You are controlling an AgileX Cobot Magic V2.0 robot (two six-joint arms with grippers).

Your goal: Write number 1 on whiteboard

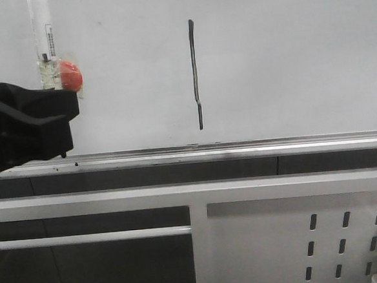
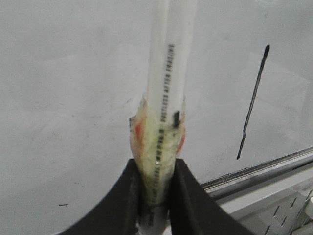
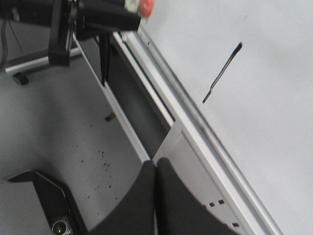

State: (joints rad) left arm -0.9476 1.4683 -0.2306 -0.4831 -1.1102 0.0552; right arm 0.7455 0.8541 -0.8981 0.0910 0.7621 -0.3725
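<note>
1. Now I see the 1 (image 1: 195, 73) on the whiteboard (image 1: 286, 57), a thin dark vertical stroke with a small kink near its lower end, above the rail (image 1: 241, 149).
2. My left gripper (image 2: 155, 188) has its fingers (image 2: 124, 196) clamped on the marker (image 2: 164, 98), held upright, well to the left of the stroke.
3. My right gripper (image 3: 155, 196) holds nothing; its fingers are pressed together, away from the board.
4. Below the rail sits a white panel (image 1: 279, 239) with slot holes.
</note>
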